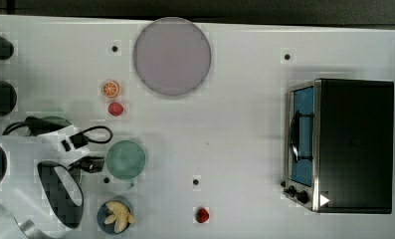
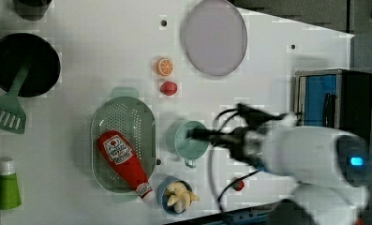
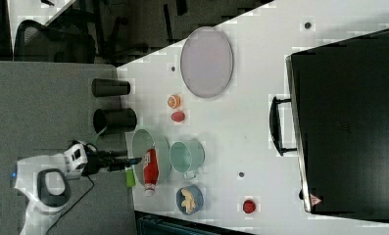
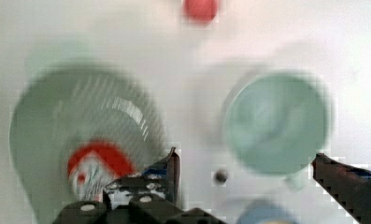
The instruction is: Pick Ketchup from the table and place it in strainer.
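The ketchup point(image 2: 122, 161), a red bottle with a white label and white cap, lies slantwise inside the mint-green strainer point(image 2: 127, 110), its cap resting at the rim. It is also seen as the ketchup point(image 3: 150, 169) in the strainer point(image 3: 144, 139). My gripper point(image 2: 193, 135) hovers apart from the bottle, over the gap between strainer and green cup. In the wrist view the gripper point(image 4: 246, 161) is open, its fingers point(image 4: 173, 168) wide apart with nothing between them; the ketchup point(image 4: 96, 163) lies below in the strainer point(image 4: 80, 102).
A green cup point(image 2: 190, 140) stands beside the strainer and a blue bowl point(image 2: 178, 196) of yellow pieces by the ketchup cap. An orange slice point(image 2: 165, 66), red fruit point(image 2: 168, 88) and lilac plate point(image 2: 215, 37) lie farther off. A toaster oven point(image 2: 333, 103) is on the left view's right.
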Tool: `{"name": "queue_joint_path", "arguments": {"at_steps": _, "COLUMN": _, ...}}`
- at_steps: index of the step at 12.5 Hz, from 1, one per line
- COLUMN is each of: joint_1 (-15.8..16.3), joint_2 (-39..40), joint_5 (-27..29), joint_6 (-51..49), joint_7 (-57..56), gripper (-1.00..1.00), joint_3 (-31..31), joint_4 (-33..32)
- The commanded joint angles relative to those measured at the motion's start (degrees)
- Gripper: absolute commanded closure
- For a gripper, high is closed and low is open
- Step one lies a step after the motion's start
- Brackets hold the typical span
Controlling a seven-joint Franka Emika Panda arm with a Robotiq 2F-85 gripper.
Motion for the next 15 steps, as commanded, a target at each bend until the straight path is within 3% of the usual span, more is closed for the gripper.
{"name": "queue_joint_path", "arguments": {"at_steps": 1, "joint_1": -6.24, "joint_2": -6.16, "joint_5": 0.18, "joint_6": -3.5, "joint_7": 3.18, "gripper": -1.0, "joint_3": -7.67, "joint_4": 1.18}}
{"name": "queue_joint_path", "arguments": {"at_steps": 7, "joint_1": -7.5, "joint_2": -15.99, "joint_5": 0.83, "joint_6": -16.38, "joint_7": 3.11, "gripper": -1.0, "joint_3": -24.45, "joint_4": 5.13}}
{"name": "queue_joint_path", "arguments": {"at_steps": 12, "joint_1": -7.46, "joint_2": -16.0, "joint_5": 2.51, "joint_6": -30.82, "joint_7": 2.83, "gripper": -1.0, "joint_3": -26.85, "joint_4": 13.93}}
{"name": "queue_joint_path", "arguments": {"at_steps": 15, "joint_1": -7.48, "joint_2": -15.96, "joint_5": 2.83, "joint_6": -31.03, "joint_7": 2.79, "gripper": -1.0, "joint_3": -27.3, "joint_4": 15.72}}
